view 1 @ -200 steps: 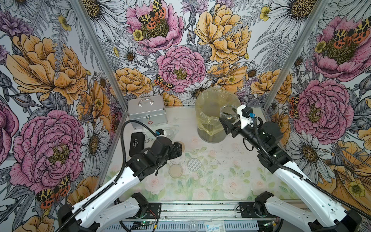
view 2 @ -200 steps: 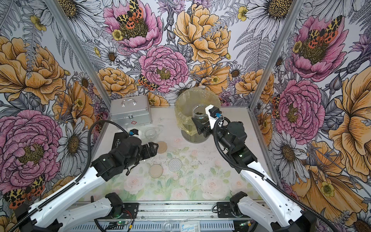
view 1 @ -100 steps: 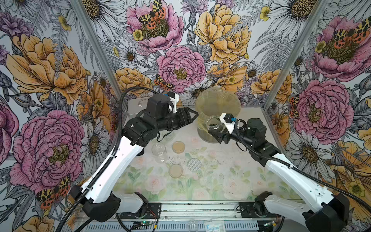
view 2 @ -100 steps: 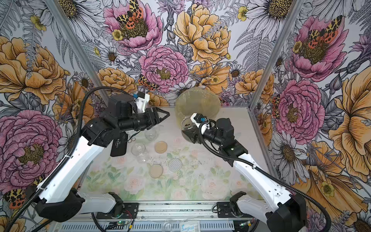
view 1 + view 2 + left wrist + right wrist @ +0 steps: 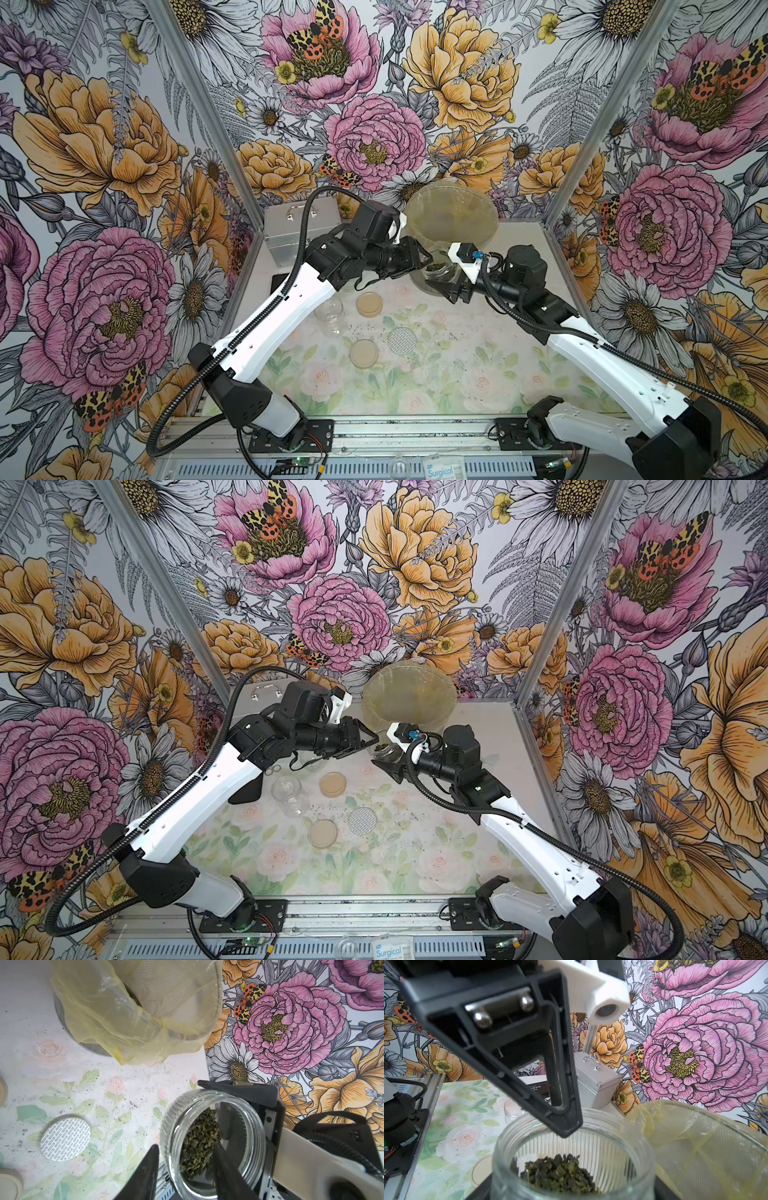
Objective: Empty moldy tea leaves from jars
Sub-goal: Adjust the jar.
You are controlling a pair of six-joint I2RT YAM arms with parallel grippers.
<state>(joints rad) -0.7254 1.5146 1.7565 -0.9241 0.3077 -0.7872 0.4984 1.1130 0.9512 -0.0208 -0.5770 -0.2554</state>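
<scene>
Peonies and daisies cover all three walls, and a pale rose-printed mat (image 5: 415,374) covers the table. Just right of centre in both top views, the right pincer (image 5: 442,274) is clamped on a lidless glass jar (image 5: 439,268). It has a black finger on either side of the jar's body and holds the jar above the mat, its mouth turned toward the other arm. The left pincer (image 5: 424,259) comes in from the left of the frame. In the left wrist view its jaws stand part-way apart and straddle the rim, one finger (image 5: 224,1167) inside the mouth and the other outside the glass, gripping nothing. The tea leaves (image 5: 199,1142) sit as a dark green clump inside the held jar.

Directly behind, in the upper middle of the frame, stands the translucent bin (image 5: 478,232) lined with a yellow bag. To its left, against the back wall, is a silver metal case (image 5: 291,224). Lower left of the held jar an empty jar (image 5: 330,313) stands on the mat, with a tan lid (image 5: 369,304) just beside it. A second tan lid (image 5: 364,353) and a silver-white dotted lid (image 5: 402,340) lie nearer the front, among scattered dark crumbs.
</scene>
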